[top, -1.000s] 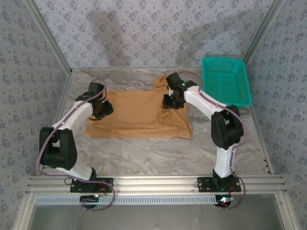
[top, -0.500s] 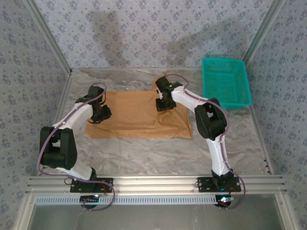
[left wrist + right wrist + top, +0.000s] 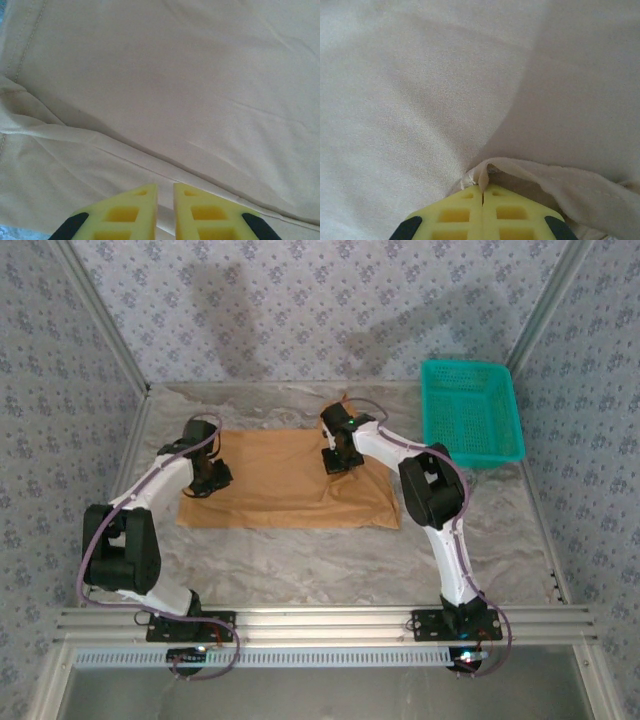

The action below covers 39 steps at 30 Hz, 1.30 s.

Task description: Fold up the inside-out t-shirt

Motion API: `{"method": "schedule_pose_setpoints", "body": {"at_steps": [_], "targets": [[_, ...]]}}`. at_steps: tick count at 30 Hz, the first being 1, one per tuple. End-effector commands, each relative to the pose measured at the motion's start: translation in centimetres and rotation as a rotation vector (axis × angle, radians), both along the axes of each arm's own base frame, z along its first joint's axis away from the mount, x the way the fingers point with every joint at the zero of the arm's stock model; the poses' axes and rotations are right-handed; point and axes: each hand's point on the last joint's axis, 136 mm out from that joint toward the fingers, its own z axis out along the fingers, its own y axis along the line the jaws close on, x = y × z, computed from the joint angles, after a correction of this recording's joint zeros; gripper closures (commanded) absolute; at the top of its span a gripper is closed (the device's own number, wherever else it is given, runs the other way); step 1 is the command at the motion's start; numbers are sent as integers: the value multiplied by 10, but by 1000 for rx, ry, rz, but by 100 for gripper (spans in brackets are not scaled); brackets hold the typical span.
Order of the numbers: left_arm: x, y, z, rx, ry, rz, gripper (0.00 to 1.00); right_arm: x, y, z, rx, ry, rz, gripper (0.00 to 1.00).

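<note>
The inside-out t-shirt (image 3: 285,485) lies spread flat in the middle of the table, orange-tan, with its long side running left to right. My left gripper (image 3: 208,478) hovers just above the shirt's left edge. In the left wrist view its yellow fingers (image 3: 135,210) stand a narrow slit apart with a fold of the t-shirt (image 3: 165,80) below them. My right gripper (image 3: 338,458) sits on the shirt's upper right part. In the right wrist view that gripper (image 3: 483,187) is shut, and a small pinch of the t-shirt (image 3: 420,90) stands up between its tips.
A teal mesh basket (image 3: 472,410) stands at the back right, just beyond the shirt. Patterned walls close in the table on three sides. Bare marbled tabletop (image 3: 300,565) lies between the shirt and the arm bases.
My right arm has swung left over the shirt, and its gripper has closed on a pinch of cloth. The left gripper has stayed at the shirt's left edge.
</note>
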Motion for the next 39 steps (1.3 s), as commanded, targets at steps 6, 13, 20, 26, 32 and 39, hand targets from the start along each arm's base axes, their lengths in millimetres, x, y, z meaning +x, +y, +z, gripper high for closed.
{"method": "schedule_pose_setpoints", "body": {"at_steps": [6, 13, 20, 26, 32, 39], "targets": [[-7, 6, 5, 21, 0, -4, 85, -2, 6, 45, -92, -59, 19, 100], [-9, 5, -1, 15, 12, -2, 86, 1, 22, 57, -64, -73, 38, 100], [-11, 3, -12, 4, 33, -1, 86, 16, 50, 49, 16, -18, 32, 100], [-14, 3, -27, 3, 64, -2, 86, 25, 56, 43, 101, 71, -51, 67], [-16, 4, -34, 13, 90, -11, 86, 7, 24, 55, 64, 85, -89, 66], [-13, 12, -36, -13, 93, 16, 87, -62, -22, 56, 65, 91, -150, 66]]}}
